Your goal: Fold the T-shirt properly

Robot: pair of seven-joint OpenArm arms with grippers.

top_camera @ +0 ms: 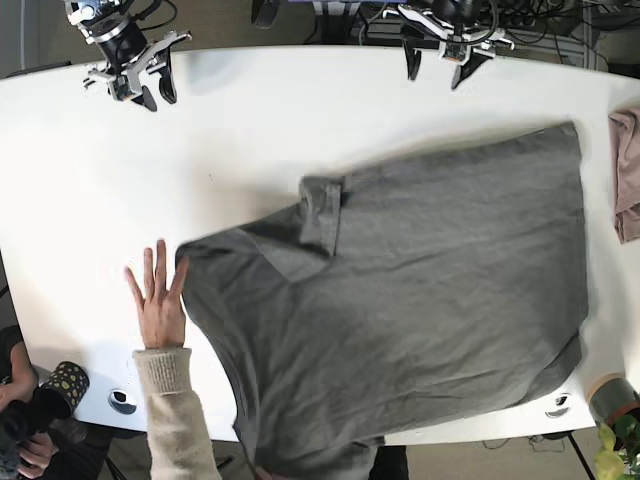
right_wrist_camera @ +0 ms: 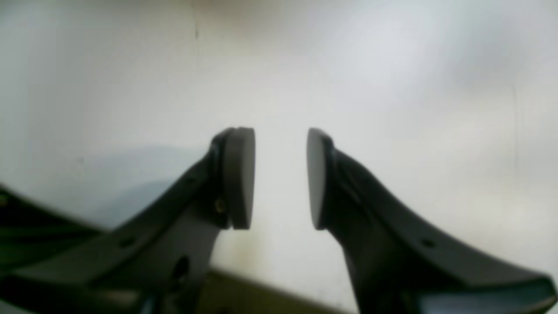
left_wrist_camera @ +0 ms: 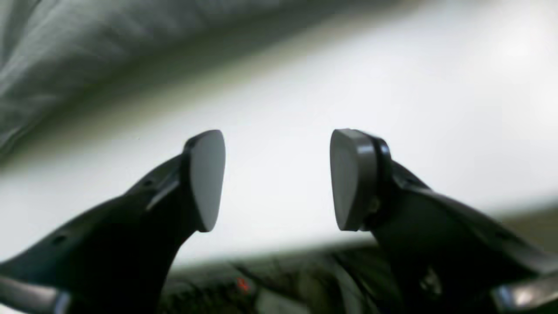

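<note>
Grey T-shirt lies spread on the white table, filling the centre and 3 to 6 o'clock part of the base view, lower edge hanging over the table's near edge. One sleeve is folded up near the middle, at about 11 o'clock of the cloth. A person's hand lies flat on the table at 8 o'clock, fingers just beside the shirt's left edge.

Right gripper sits at 11 o'clock near the far edge, well apart from the shirt; the wrist view shows its pads apart with only bare table between. Left gripper sits at 1 o'clock at the far edge, also off the cloth; its pads are wide apart, nothing held, shirt edge blurred at upper left of that view.

Pink cloth at 3 o'clock edge, just beside the shirt.
</note>
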